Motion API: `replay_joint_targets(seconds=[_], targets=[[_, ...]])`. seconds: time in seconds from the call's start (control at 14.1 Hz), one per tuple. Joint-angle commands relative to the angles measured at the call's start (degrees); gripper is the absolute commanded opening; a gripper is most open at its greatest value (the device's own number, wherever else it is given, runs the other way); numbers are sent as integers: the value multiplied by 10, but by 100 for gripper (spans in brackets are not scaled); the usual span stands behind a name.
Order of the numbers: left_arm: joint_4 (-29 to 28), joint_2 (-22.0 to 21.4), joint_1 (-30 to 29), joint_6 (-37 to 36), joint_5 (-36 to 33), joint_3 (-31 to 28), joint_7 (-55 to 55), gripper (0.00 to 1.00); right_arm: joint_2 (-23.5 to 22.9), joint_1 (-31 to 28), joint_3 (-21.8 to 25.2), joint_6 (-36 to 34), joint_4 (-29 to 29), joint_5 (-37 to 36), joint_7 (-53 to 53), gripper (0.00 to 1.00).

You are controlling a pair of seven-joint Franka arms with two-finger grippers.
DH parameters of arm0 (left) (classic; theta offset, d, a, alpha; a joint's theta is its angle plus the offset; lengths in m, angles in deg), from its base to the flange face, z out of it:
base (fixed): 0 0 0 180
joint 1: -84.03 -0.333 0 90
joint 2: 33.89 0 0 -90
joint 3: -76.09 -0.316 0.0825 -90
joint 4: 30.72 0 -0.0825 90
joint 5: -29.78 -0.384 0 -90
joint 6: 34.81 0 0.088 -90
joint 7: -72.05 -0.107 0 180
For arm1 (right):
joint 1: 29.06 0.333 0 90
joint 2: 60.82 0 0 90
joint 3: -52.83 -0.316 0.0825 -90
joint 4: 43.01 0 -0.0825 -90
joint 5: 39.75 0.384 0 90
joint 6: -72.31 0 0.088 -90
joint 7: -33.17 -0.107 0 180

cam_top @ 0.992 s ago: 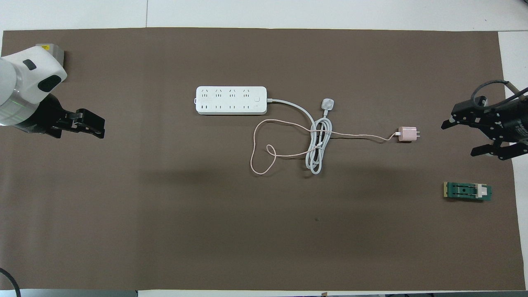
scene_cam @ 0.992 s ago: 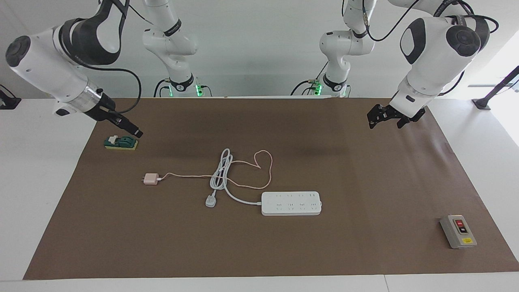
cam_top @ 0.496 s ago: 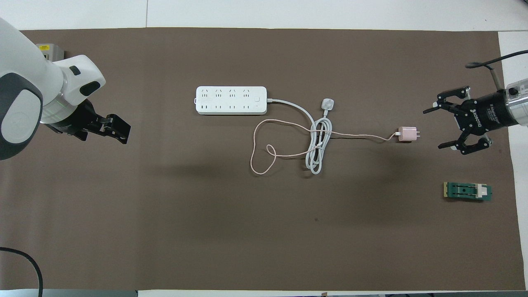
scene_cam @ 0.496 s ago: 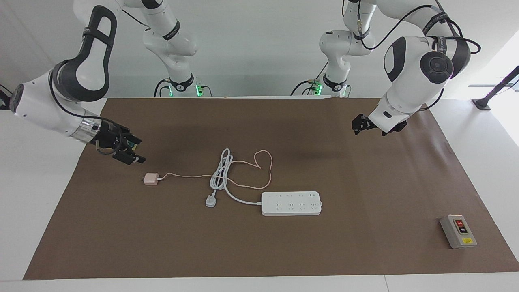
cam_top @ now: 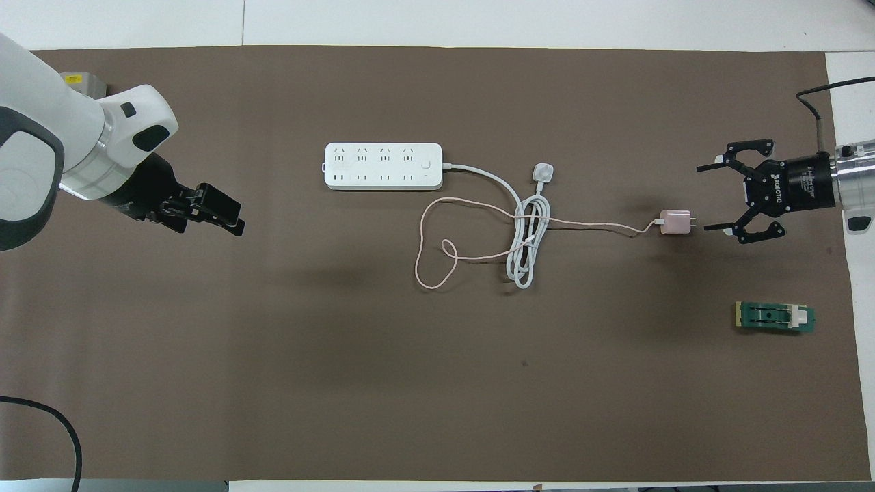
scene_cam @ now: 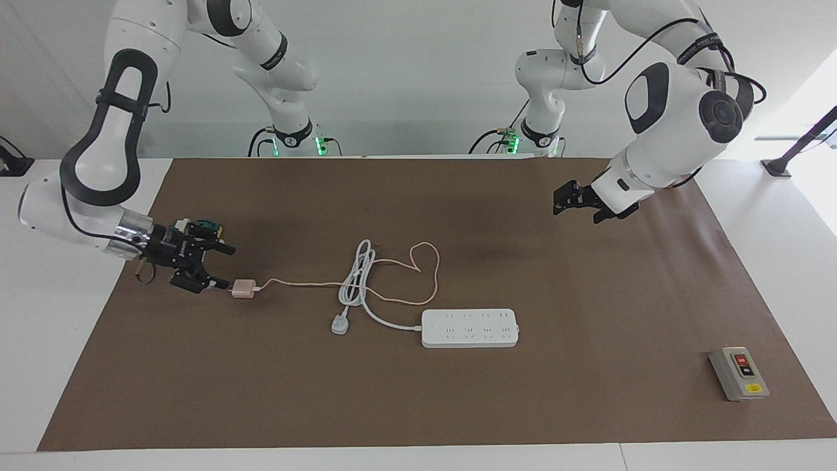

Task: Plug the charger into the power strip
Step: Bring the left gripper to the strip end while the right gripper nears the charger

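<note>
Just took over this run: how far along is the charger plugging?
Done: nothing is plugged in. The small pale-pink cube charger lies on the brown mat, apart from the long white power strip.
In hand: the right gripper, jaws open, is still well above the charger's prong end, not gripping.
Left: grasp, carry, insert. The left gripper waits, open.

A robotics lab, by all signs: two white Franka arms (scene_cam: 98,163) bolted at the edge of a white bench (scene_cam: 59,314), green status lights glowing at their bases, cables looped along the joints. Plain white walls, a brown paper mat (scene_cam: 418,392) laid flat as a work surface, and a grey push-button box (scene_cam: 739,373) set near one corner.
</note>
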Motion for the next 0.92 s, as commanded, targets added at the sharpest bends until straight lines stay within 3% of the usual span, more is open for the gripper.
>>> replay_joint_targets(seconds=[0.0,0.35,0.57,0.85], targets=[[10,47,-39,-14,131,1,-37,100,-26,-18,-4,-6,4,25,7,100],[6,132,-53,9,323,2,-117,100,-52,-11,-4,2,-18,25,35,100],[1,141,-57,2,380,3,-154,100,-52,-11,-3,11,-33,24,66,100],[-26,145,-104,-52,491,6,-234,100,-53,-19,-3,25,-64,24,108,100]])
